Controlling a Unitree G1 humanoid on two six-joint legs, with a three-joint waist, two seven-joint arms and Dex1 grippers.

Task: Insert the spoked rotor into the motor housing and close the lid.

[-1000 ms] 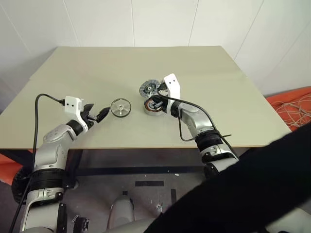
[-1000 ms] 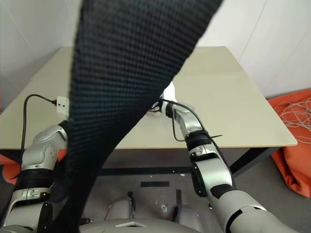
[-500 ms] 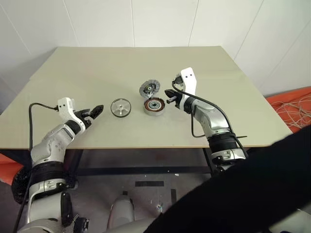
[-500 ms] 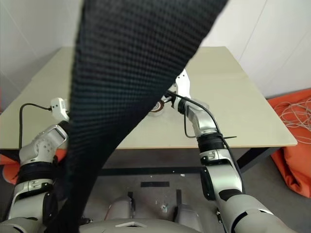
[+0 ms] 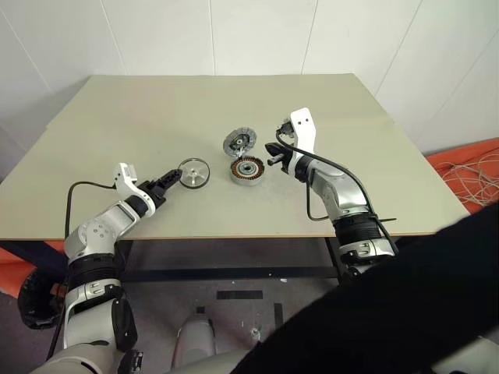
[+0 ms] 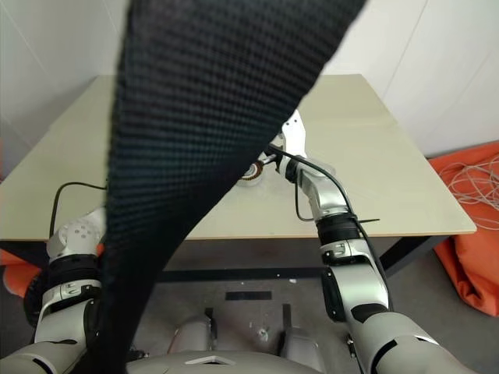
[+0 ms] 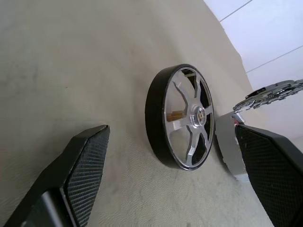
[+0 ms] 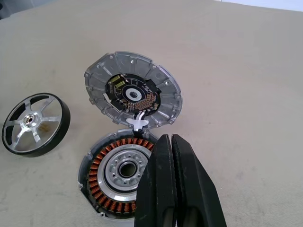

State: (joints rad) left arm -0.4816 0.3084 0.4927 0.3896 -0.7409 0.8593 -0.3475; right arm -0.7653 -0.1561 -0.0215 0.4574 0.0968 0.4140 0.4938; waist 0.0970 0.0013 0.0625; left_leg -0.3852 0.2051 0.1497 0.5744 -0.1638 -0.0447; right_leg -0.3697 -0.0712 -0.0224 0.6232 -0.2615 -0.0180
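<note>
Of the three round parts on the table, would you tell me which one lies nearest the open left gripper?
The spoked rotor, the silver wheel with a dark rim, lies just ahead of the left gripper. The motor housing and lid sit farther right.

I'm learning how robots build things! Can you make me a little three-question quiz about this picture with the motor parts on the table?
1. True or false: the spoked rotor already sits inside the motor housing.
2. Which gripper is open: A) the left gripper, B) the right gripper?
3. Fill the blank: the lid stands tilted up behind the housing, showing a dark ______ board inside.

Key: 1 false, the rotor lies flat on the table beside the housing. 2 A, its fingers are spread either side of the rotor. 3 circuit.
</note>
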